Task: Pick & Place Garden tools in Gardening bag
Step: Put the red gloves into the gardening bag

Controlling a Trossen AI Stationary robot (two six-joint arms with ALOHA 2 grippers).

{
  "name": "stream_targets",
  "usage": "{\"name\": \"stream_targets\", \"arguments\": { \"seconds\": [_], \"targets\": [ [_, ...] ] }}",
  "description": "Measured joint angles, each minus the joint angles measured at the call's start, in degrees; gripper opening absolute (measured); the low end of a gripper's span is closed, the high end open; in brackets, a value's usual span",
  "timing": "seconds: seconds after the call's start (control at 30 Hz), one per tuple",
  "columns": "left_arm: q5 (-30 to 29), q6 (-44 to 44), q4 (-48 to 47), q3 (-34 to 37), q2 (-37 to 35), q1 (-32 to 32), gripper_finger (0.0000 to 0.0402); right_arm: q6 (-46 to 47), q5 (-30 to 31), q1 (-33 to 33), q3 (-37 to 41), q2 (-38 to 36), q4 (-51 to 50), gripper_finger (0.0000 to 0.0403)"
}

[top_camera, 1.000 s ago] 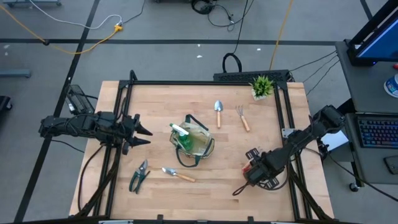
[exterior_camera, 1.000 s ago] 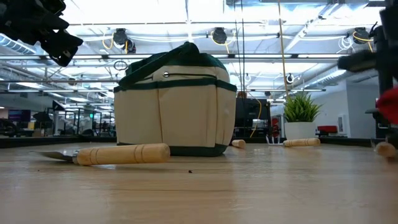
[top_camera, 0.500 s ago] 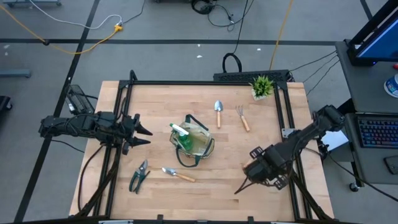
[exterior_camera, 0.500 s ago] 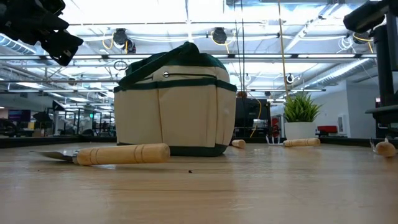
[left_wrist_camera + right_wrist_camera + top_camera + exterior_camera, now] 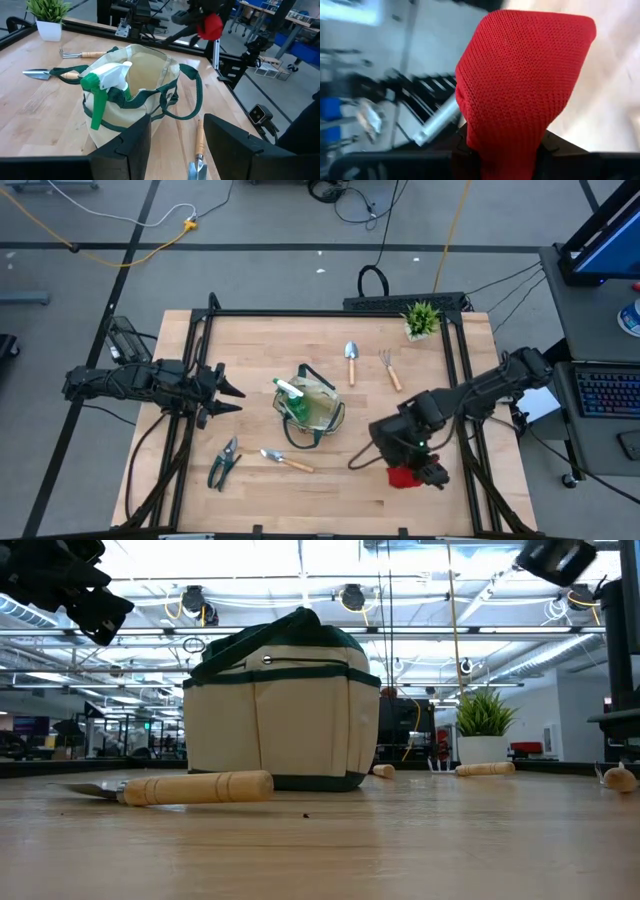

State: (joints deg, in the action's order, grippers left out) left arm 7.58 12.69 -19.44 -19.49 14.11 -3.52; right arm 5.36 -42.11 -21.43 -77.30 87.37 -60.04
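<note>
Your right gripper (image 5: pixel 418 472) clamps the red glove (image 5: pixel 520 85) (no legible label); left gripper (image 5: pixel 228 392) parted, empty.

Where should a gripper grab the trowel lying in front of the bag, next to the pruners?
Take the trowel by its wooden handle, coming straight down from above with the fingers across it. It lies flat on the table, and the handle is round and thick, probably a surer hold than the thin metal blade. The handle end points away from the pruners, so there is room.
</note>
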Motion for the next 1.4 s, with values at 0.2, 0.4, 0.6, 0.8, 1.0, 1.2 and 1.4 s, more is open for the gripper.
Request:
{"name": "stream_targets", "arguments": {
  "seconds": [0.2, 0.4, 0.6, 0.8, 1.0, 1.2, 1.4],
  "targets": [
    [0.0, 0.0, 0.0, 0.0, 0.0, 0.0, 0.0186, 0.0, -6.6, 4.2, 0.0, 0.0, 12.4, 0.0084],
    [0.0, 0.0, 0.0, 0.0, 0.0, 0.0, 0.0186, 0.0, -7.7, 8.4, 0.0, 0.0, 25.3, 0.0084],
    [0.0, 0.0, 0.7, 0.0, 0.0, 0.0, 0.0186, 0.1, -7.7, 12.9, 0.0, 0.0, 41.3, 0.0084],
    [0.0, -1.2, 1.8, 0.0, 0.0, 0.0, 0.0186, 1.3, -6.2, 17.3, 0.0, 0.0, 59.4, 0.0084],
    [0.1, -3.1, 3.2, 0.0, 0.0, 0.0, 0.0186, 2.9, 6.1, 20.2, 0.0, 0.0, 68.5, 0.0084],
    [0.1, -3.3, 3.2, 0.0, 0.0, 0.0, 0.0186, -0.5, 21.5, 19.9, 0.0, 0.0, 68.8, 0.0084],
    [0.0, -3.8, 3.1, 0.0, 0.0, 0.0, 0.0186, -6.1, 38.5, 17.7, 0.0, 0.0, 67.2, 0.0084]
  ]
}}
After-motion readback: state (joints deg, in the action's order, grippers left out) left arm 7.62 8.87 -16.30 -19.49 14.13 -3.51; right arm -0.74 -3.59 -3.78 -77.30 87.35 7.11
